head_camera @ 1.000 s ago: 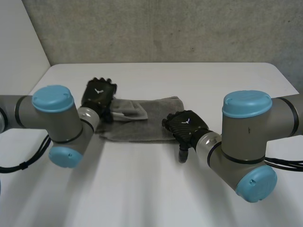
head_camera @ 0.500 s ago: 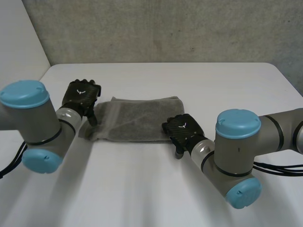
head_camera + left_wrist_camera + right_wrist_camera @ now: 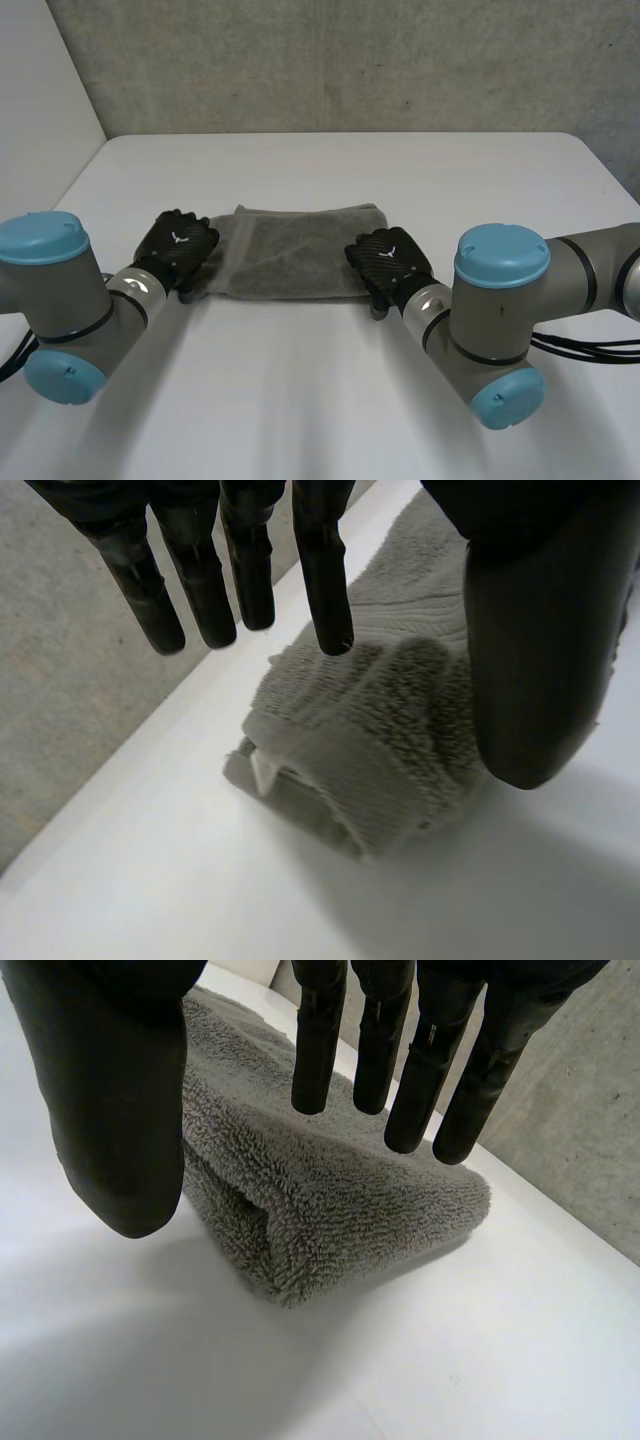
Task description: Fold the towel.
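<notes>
Towel [image 3: 287,256] between left hand [image 3: 178,250] and right hand [image 3: 388,263], both straight-fingered, empty, over its ends

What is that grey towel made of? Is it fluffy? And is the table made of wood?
The towel looks like soft terry cloth, probably cotton. Its grey surface is covered in tiny fuzzy loops, and it bulges thickly where it is folded. The table does not look like bare wood. Its top is smooth, plain white and matt with no grain, so it is likely laminate or painted board; I cannot tell which.
</notes>
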You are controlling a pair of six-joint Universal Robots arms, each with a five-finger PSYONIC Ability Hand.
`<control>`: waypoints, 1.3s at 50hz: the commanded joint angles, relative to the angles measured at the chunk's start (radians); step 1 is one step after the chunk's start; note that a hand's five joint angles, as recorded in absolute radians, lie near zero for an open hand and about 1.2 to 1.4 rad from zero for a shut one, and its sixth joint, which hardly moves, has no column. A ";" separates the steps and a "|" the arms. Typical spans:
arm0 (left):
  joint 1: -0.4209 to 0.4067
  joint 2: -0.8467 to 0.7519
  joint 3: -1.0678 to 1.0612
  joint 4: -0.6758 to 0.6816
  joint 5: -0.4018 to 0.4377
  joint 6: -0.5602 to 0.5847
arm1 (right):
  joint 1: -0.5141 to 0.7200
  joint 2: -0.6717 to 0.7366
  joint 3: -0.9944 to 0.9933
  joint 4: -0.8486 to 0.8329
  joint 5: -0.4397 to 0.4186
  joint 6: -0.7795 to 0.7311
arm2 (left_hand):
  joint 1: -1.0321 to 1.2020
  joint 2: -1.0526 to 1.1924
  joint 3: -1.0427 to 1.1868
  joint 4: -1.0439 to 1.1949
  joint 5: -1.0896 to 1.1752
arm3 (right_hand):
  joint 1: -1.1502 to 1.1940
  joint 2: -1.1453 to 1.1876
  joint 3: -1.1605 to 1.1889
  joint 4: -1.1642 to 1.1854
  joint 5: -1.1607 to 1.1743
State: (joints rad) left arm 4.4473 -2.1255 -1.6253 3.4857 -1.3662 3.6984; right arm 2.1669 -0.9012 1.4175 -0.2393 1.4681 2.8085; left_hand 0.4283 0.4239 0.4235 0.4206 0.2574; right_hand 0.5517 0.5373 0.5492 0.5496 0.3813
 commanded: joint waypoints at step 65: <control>-0.057 0.171 0.034 0.018 -0.013 -0.231 | -0.265 -0.246 0.110 0.159 -0.069 -0.327 | -0.215 -0.210 -0.210 -0.207 -0.218 | 0.845 0.859 0.847 0.847 0.840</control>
State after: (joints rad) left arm 4.4014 -1.9636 -1.6267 3.5022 -1.3804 3.5583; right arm 1.8900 -1.1344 1.5909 -0.0930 1.3857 2.5313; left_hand 0.2825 0.2790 0.2927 0.2852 0.0750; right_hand 1.3001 1.2970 1.3273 1.3400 1.1536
